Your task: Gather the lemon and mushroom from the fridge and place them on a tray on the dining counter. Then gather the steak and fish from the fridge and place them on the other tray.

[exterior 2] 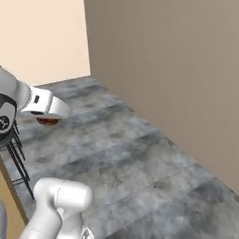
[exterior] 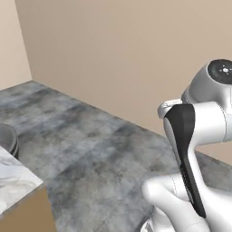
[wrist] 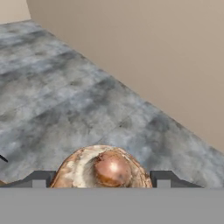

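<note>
at about eight o'clock in the left base view a corner of the dining counter (exterior: pixel 13 181) is showing, its veined marble top sitting over a tan wood side. in the hand view the gripper (wrist: pixel 100 179) is holding the mushroom (wrist: pixel 103 168) between its two dark fingertips (wrist: pixel 39 179) at six o'clock, the stem side facing the camera. beyond it the grey stone floor (wrist: pixel 78 96) is running from nine o'clock up toward the beige wall (wrist: pixel 153 52) at one o'clock.

One mushroom (wrist: pixel 101 168) is showing — one stool (exterior 2: pixel 16 156) is standing by, and one marble counter (exterior: pixel 13 179) corner is poking in.
</note>
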Robot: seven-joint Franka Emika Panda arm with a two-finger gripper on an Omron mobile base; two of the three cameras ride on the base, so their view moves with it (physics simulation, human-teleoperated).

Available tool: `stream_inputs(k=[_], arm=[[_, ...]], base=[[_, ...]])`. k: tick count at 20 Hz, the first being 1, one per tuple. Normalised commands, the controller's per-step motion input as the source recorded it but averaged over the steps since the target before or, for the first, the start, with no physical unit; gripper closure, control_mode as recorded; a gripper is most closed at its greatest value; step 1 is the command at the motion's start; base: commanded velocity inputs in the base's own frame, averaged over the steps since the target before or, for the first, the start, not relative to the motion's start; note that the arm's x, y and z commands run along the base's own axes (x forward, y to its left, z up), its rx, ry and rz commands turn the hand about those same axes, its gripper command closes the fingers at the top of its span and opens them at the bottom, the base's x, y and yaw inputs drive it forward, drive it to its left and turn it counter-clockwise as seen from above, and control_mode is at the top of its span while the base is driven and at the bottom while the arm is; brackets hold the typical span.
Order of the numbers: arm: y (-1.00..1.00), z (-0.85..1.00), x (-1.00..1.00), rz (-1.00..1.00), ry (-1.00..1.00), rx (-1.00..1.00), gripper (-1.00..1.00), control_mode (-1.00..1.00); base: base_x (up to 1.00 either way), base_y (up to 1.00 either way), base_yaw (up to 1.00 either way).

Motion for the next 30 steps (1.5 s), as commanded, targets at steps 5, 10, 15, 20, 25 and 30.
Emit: stream_inputs(k=[5,10,15,20,25,30], arm=[[0.00,0.00,0.00,0.00,0.00,0.00,1.00,1.00],[0.00,0.00,0.00,0.00,0.00,0.00,1.00,1.00],[0.00,0.00,0.00,0.00,0.00,0.00,1.00,1.00],[0.00,0.00,0.00,0.00,0.00,0.00,1.00,1.00],[0.00,0.00,0.00,0.00,0.00,0.00,1.00,1.00],[0.00,0.00,0.00,0.00,0.00,0.00,1.00,1.00]], base=[[0.81,-0.33,0.38],[0.79,-0.31,0.38],[0.76,-0.31,0.38],[0.74,-0.35,0.37],[0.73,-0.33,0.37],[0.76,-0.29,0.38]])
